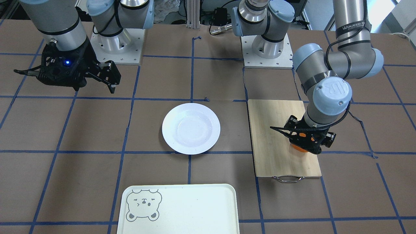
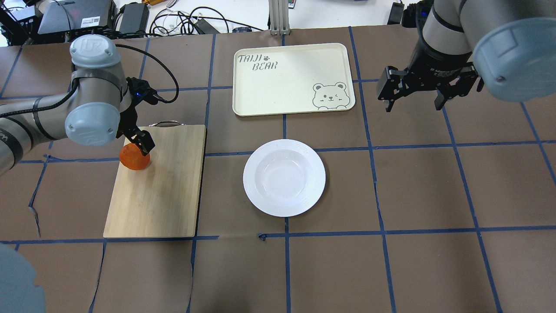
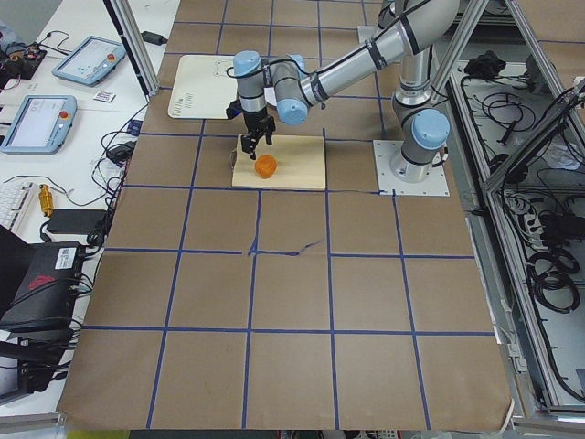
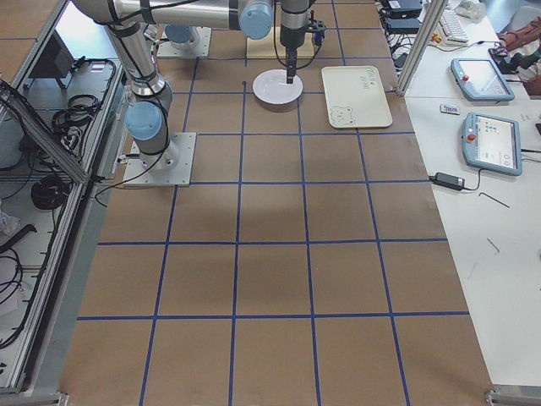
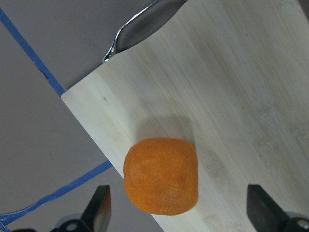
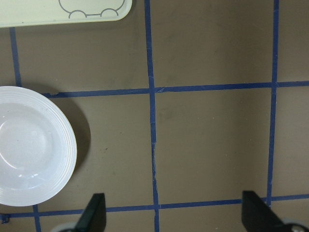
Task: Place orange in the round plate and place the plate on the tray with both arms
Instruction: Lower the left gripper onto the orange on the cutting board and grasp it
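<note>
The orange (image 2: 134, 157) sits on the bamboo board (image 2: 160, 195), right at the board's edge on the robot's left and towards the end with the metal handle (image 5: 133, 26). The left arm (image 2: 91, 117) reaches down over it, and the left fingers (image 5: 99, 210) are spread wide, one on each side of the fruit. In the left wrist view there is clear space between each fingertip and the peel, so nothing is pinched. The orange rests on the wood, casting a soft shadow there.

The plate (image 2: 284, 177) lies flat on the brown worktop (image 2: 417, 182), near the middle, beside the board but apart from it. Its sunken centre is bare. The tray (image 2: 291, 78) lies beyond the plate, on the far side from the robot, with a strip of worktop between the two. A bear face (image 2: 329, 96) is drawn in the tray's corner nearest the plate and the right arm, and the words "TAIJI BEAR" in the opposite one.

The right arm (image 2: 456, 30) hangs over the worktop to the tray's right, well apart from the plate. The right fingers (image 2: 386, 89) are spread and hold nothing. The right wrist view looks down on bare worktop crossed by blue tape lines (image 6: 153, 145), with the plate at its left edge and the tray's corner at the top.
</note>
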Robot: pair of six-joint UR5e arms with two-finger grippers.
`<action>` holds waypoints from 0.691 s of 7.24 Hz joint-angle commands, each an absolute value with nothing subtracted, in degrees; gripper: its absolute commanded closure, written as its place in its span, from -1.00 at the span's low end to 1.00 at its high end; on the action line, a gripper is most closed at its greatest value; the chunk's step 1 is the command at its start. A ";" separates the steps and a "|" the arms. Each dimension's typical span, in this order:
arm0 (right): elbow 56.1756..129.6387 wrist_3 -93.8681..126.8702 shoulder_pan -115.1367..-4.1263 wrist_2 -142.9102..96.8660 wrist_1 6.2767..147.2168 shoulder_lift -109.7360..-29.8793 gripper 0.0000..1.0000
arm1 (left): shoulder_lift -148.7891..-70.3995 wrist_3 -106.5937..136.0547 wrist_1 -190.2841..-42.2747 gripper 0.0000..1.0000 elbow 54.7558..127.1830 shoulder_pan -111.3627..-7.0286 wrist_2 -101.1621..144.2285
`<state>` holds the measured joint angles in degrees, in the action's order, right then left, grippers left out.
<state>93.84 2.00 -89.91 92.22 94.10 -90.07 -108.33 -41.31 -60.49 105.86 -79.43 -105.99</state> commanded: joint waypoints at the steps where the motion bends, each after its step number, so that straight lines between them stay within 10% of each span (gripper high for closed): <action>1: 93.69 2.02 -89.91 92.20 94.13 -90.18 -1.00 | -111.35 -40.78 -60.64 -1.00 106.78 -77.26 -105.64; 2: 93.69 1.93 -89.91 92.20 94.04 -90.26 -1.00 | -112.31 -40.43 -60.82 -1.00 106.96 -77.17 -105.56; 4: 93.96 1.50 -89.91 92.20 94.04 -90.18 -1.00 | -112.41 -39.82 -62.40 0.54 105.92 -77.08 -104.86; 5: 93.96 1.49 -89.91 91.94 94.04 -90.18 -1.00 | -110.76 -37.20 -64.32 0.52 103.99 -77.69 -100.15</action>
